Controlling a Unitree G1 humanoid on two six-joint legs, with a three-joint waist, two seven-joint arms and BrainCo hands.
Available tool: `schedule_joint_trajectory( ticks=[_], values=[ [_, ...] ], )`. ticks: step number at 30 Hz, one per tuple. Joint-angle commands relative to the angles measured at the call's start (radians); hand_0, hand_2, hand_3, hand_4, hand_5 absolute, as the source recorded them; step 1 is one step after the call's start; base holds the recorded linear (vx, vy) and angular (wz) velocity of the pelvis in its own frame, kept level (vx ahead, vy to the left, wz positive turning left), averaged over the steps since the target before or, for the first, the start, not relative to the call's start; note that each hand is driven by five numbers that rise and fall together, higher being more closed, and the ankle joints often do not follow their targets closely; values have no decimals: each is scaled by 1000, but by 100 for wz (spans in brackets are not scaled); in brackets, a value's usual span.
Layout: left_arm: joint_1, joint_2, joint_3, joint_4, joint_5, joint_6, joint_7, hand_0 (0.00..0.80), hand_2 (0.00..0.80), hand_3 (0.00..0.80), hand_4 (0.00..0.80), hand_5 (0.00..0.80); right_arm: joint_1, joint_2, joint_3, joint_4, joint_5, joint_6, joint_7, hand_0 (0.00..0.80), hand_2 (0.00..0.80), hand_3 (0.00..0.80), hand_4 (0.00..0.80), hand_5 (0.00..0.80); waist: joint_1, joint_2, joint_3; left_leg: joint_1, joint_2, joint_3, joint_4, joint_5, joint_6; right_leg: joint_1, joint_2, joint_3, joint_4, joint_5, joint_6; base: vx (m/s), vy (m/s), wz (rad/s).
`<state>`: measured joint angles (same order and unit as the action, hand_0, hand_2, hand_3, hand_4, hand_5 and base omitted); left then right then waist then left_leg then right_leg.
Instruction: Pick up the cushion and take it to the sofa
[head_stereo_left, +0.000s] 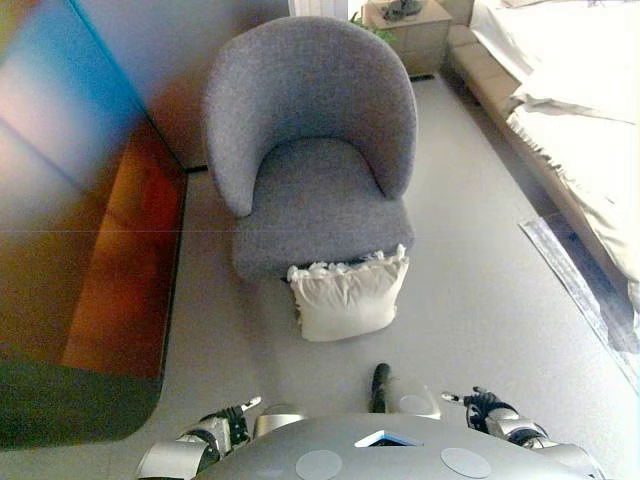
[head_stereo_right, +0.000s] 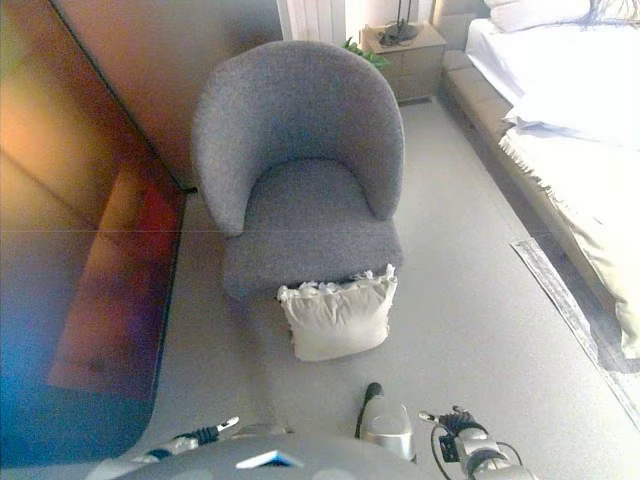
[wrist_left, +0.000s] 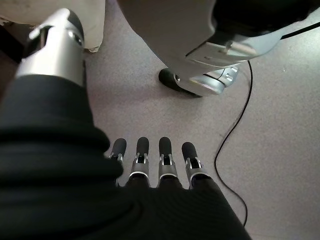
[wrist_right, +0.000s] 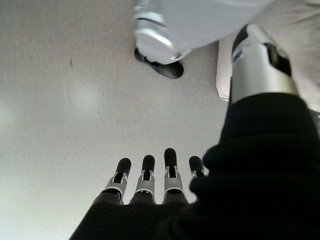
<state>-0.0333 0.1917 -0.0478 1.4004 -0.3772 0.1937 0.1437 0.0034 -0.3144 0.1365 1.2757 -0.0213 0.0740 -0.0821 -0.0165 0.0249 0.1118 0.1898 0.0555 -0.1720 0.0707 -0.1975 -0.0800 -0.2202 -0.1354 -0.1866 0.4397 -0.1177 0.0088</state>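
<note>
A cream cushion (head_stereo_left: 347, 298) with a frilled top edge stands on the grey carpet, leaning against the front of a grey armchair (head_stereo_left: 310, 150). It also shows in the right eye view as the cushion (head_stereo_right: 337, 316). My left hand (head_stereo_left: 232, 420) hangs low at the bottom left, well short of the cushion, and my right hand (head_stereo_left: 482, 405) hangs at the bottom right. Both hold nothing. In the wrist views the left hand's fingers (wrist_left: 155, 160) and the right hand's fingers (wrist_right: 150, 177) are straight above bare carpet.
A dark glossy cabinet (head_stereo_left: 80, 230) runs along the left. A bed with white bedding (head_stereo_left: 570, 110) lies at the right, a small bedside table (head_stereo_left: 405, 30) beyond the armchair. A rug edge (head_stereo_left: 575, 290) shows on the right floor.
</note>
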Motion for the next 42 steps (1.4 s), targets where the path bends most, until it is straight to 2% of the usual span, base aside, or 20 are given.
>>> schedule_joint_trajectory(
  ticks=[1,3,5,8,10,11,13,16,17,19,20,22,23,25,27,30,34,37,38,42],
  values=[
    [32,61,54,-3,5,28,34,0,0,0,0,0,-28,24,44,12,-25,40,-3,0,0,0,0,0,-12,-75,-19,106,-18,-15,129,-124,40,-57,-101,97,-282,266,142,473,-376,38],
    [37,68,44,-10,59,18,-11,0,0,0,0,0,-38,9,52,-1,11,50,31,0,0,0,0,0,-5,-64,-21,77,14,-13,188,-15,10,-49,-75,70,-265,227,113,352,-343,32],
    [27,62,4,-29,91,-7,-17,0,0,0,0,0,-52,-4,59,-17,36,54,37,0,0,0,0,0,8,-64,-18,7,6,-12,297,78,0,-12,-58,47,-295,205,81,285,-324,32],
    [16,60,-23,-49,26,9,-30,0,0,0,0,0,-84,-22,73,-18,54,69,48,0,0,0,0,0,29,-79,-13,-100,-29,23,457,137,6,48,-45,11,-331,173,37,310,-313,14],
    [13,55,-33,-54,27,13,-41,0,0,0,0,0,-89,-28,75,-20,73,70,48,0,0,0,0,0,53,-89,0,-195,-69,43,517,123,25,87,-39,0,-338,152,24,266,-230,22],
    [12,49,-37,-49,28,4,-47,0,0,0,0,0,-94,-32,73,-24,82,66,54,0,0,0,0,0,72,-92,9,-243,-113,52,493,102,40,111,-31,-3,-341,136,23,231,-143,8],
    [17,43,-30,-46,42,-8,-50,0,0,0,0,0,-106,-31,69,-21,76,68,64,0,0,0,0,0,98,-75,24,-275,-133,78,393,101,50,153,-2,8,-340,107,28,297,-61,3],
    [25,38,-23,-61,29,7,-44,0,0,0,0,0,-119,-20,83,-2,76,82,66,0,0,0,0,0,144,-36,51,-351,-97,151,174,220,30,258,52,28,-370,63,28,401,2,3],
    [27,40,-23,-66,18,15,-40,0,0,0,0,0,-118,-16,92,6,81,83,67,0,0,0,0,0,167,-16,59,-409,-76,187,86,292,10,303,82,32,-383,43,25,514,-21,4],
    [36,41,-21,-73,19,26,-39,0,0,0,0,0,-110,-8,91,12,92,76,61,0,0,0,0,0,207,-5,75,-477,-65,230,24,380,-12,392,105,51,-399,2,18,497,-20,-11],
    [40,42,-16,-74,24,28,-44,0,0,0,0,0,-107,-6,92,11,98,73,58,0,0,0,0,0,219,-4,75,-497,-69,226,35,397,-14,415,110,64,-394,-19,16,372,7,-28],
    [45,40,3,-70,38,34,-62,0,0,0,0,0,-110,7,91,6,111,78,40,0,0,0,0,0,224,-19,58,-471,-91,212,38,327,19,418,85,79,-365,-49,34,313,52,-37],
    [45,38,8,-69,40,38,-61,0,0,0,0,0,-112,15,79,11,125,80,19,0,0,0,0,0,215,-24,49,-451,-95,227,56,294,42,417,77,81,-340,-64,41,316,53,-42],
    [40,42,6,-60,46,34,-53,0,0,0,0,0,-109,28,66,11,129,85,8,0,0,0,0,0,215,-34,35,-439,-108,205,76,263,64,429,69,93,-294,-70,54,248,2,-46],
    [32,57,1,-63,70,13,-67,0,0,0,0,0,-97,46,57,7,117,83,13,0,0,0,0,0,211,-57,10,-402,-120,211,65,228,99,423,53,88,-183,-5,91,326,-34,-25],
    [7,76,-29,-75,69,6,-55,0,0,0,0,0,-80,58,47,7,132,63,6,0,0,0,0,0,185,-45,-10,-310,-110,200,14,197,133,309,51,80,38,86,123,341,-52,-14],
    [-54,98,-43,-80,-7,-23,12,0,0,0,0,0,-102,59,59,-12,139,66,-13,0,0,0,0,0,144,-28,20,-245,-58,226,1,176,110,167,-27,11,-52,53,106,161,-198,-15],
    [-134,92,-52,-82,-65,-48,96,0,0,0,0,0,-149,67,71,-25,173,60,-18,0,0,0,0,0,116,-52,77,-267,-33,237,41,137,92,75,-74,24,-189,112,116,-134,-403,6],
    [-142,109,-47,-91,-92,-61,90,0,0,0,0,0,-161,55,79,-39,181,51,-26,0,0,0,0,0,94,-56,113,-276,-22,229,54,125,79,28,-97,62,-217,159,127,-212,-216,13],
    [-94,118,-25,-113,-116,-91,70,0,0,0,0,0,-135,28,63,-55,149,16,-25,0,0,0,0,0,89,-49,132,-290,5,217,35,150,48,60,-80,46,-282,135,135,-70,-165,29]
  ],
)
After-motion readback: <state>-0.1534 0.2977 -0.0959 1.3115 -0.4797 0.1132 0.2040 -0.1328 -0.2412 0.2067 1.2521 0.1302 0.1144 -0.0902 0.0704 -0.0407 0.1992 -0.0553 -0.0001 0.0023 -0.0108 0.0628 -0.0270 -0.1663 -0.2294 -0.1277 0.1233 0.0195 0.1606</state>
